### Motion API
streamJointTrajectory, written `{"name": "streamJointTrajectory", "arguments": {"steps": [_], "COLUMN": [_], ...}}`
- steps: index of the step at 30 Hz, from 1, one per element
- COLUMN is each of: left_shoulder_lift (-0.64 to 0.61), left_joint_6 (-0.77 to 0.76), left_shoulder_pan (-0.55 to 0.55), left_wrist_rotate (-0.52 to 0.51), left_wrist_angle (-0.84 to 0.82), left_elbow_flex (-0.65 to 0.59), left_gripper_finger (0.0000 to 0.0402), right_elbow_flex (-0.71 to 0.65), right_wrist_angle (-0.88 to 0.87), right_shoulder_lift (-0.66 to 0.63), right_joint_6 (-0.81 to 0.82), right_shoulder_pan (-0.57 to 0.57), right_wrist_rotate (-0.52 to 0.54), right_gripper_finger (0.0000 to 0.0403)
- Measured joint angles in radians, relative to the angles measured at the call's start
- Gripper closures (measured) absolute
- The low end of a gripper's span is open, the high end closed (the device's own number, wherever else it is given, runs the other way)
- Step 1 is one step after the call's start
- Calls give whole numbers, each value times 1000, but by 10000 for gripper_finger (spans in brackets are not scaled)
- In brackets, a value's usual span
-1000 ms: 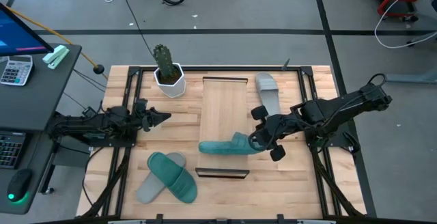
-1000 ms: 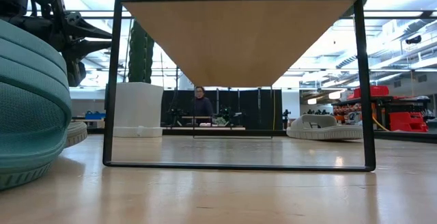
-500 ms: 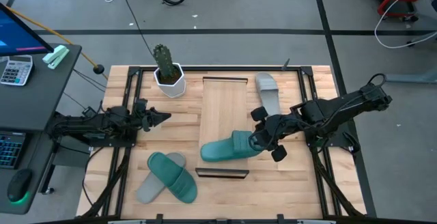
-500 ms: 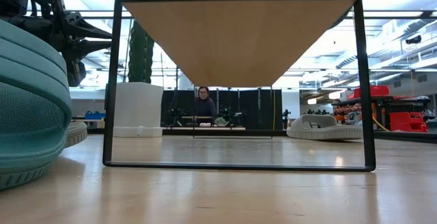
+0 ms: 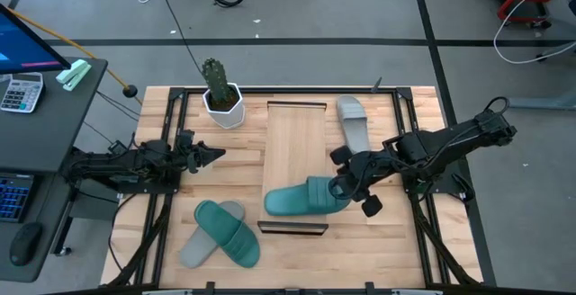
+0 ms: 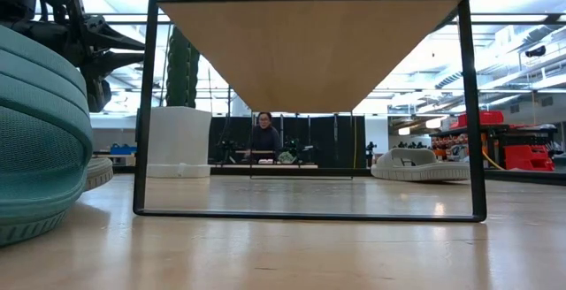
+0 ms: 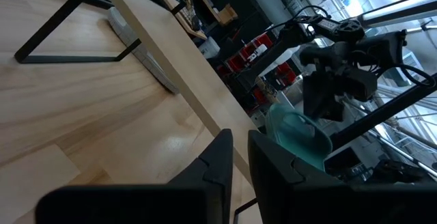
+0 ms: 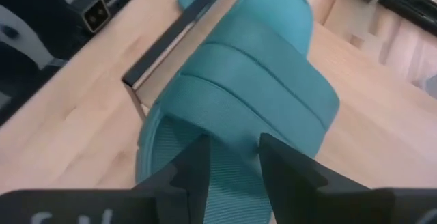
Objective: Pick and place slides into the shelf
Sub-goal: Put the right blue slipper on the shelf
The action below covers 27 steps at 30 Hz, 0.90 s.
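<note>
Right pincer (image 5: 349, 192) parted mid-table; left pincer (image 5: 212, 155) closed, waiting.

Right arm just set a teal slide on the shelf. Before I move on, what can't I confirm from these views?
- High view: most of the grey slide at front left lies hidden under a teal slide.
- High view: the right pincer covers the toe of the teal slide on the shelf; contact there is unclear.
- Low view: the shelf shows only its underside; little on top is visible.
- Left wrist view: the far grey slide is partly hidden by the shelf.
</note>
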Motion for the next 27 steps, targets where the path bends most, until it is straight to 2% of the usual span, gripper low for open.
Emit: {"name": "streamJointTrajectory", "arguments": {"steps": [8, 14, 22, 27], "left_shoulder_lift": [0, 0, 0, 0], "left_joint_6": [2, 2, 2, 2], "left_shoulder_pan": [0, 0, 0, 0], "left_wrist_rotate": [0, 0, 0, 0], "left_wrist_angle": [0, -1, -1, -1], "left_elbow_flex": [0, 0, 0, 0], "left_gripper_finger": [349, 349, 349, 349], "right_elbow_flex": [0, 0, 0, 0], "right_wrist_angle": [7, 6, 3, -25], "right_shoulder_lift": [0, 0, 0, 0], "right_joint_6": [76, 78, 91, 170], "right_shoulder_pan": [0, 0, -9, -69], "right_wrist_rotate": [-84, -83, 108, 123], "right_gripper_finger": [270, 270, 272, 295]}}
